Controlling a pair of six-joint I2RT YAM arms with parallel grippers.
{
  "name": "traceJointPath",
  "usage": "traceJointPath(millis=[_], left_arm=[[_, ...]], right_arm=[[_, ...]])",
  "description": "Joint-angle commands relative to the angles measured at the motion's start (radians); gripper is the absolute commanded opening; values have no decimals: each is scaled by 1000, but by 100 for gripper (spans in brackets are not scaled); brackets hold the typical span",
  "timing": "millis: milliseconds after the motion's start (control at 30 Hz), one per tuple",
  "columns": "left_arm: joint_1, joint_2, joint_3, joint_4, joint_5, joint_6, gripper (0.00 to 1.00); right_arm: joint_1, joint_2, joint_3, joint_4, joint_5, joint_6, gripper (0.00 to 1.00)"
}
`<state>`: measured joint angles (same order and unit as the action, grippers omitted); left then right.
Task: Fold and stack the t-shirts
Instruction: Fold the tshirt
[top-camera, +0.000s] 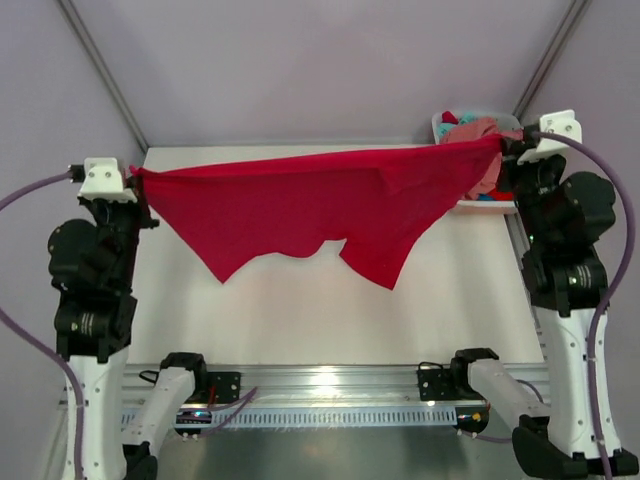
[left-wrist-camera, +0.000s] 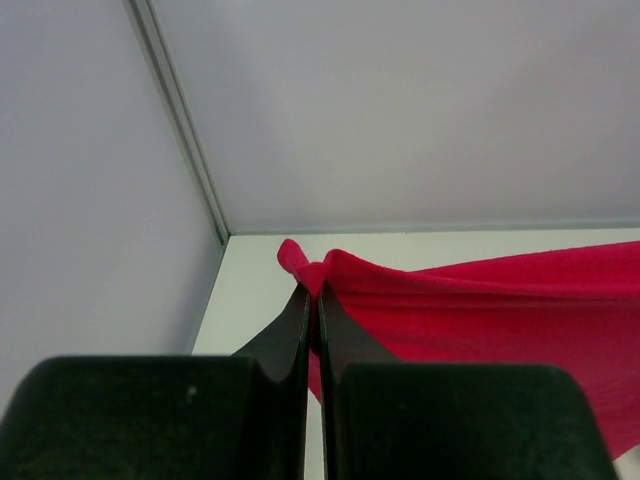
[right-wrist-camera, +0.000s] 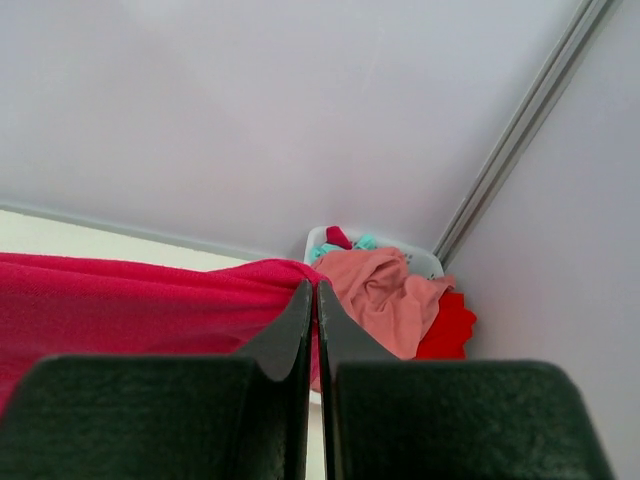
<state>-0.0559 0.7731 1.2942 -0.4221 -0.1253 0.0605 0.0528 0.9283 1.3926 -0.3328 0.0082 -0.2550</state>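
The left pincer (top-camera: 132, 172) is closed tight on one corner of a wide, bright red soft cloth t-shirt (top-camera: 300, 210), and the right pincer (top-camera: 508, 143) is closed on the opposite corner, so in the top view the garment hangs stretched between them above the pale flat counter (top-camera: 300, 310). Its upper edge runs almost straight from one grip to the other, and its lower edge droops in uneven points towards the middle of the counter. Behind the right pincer, in the far right corner, stands a white plastic basket (top-camera: 445, 122) with a salmon pink soft cloth t-shirt (top-camera: 482, 130) spilling over its rim. In the left wrist view the two black fingers (left-wrist-camera: 290, 330) meet with no visible gap, a bunched knot of the red t-shirt is pinched at their tips, and the rest of the cloth spreads away to the right over the counter's far edge, where the lilac wall (left-wrist-camera: 400, 110) rises. In the right wrist view the black fingers (right-wrist-camera: 290, 320) are likewise pressed together on the cloth, and the red t-shirt stretches off to the left. Just beyond the tips sits the basket, the salmon pink t-shirt draped down its front, a bit of teal cloth (right-wrist-camera: 362, 242) showing at the top, and a second piece of red cloth (right-wrist-camera: 450, 325) hanging at its right side.
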Motion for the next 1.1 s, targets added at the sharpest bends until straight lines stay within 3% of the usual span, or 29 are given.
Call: traceJointPath(millis=[0,467,1067], left_arm=[[36,-99,11,-133,-94,18,0],[34,-458,-136,-319,-103,44,0],[34,-652,-352,-349,-71,48,0]], right_arm=[[-31,-92,-1,-67,84,-7,3],[-30,-347,5,-252,58,46,3],[-31,-500,-58,-371,-137,106,3]])
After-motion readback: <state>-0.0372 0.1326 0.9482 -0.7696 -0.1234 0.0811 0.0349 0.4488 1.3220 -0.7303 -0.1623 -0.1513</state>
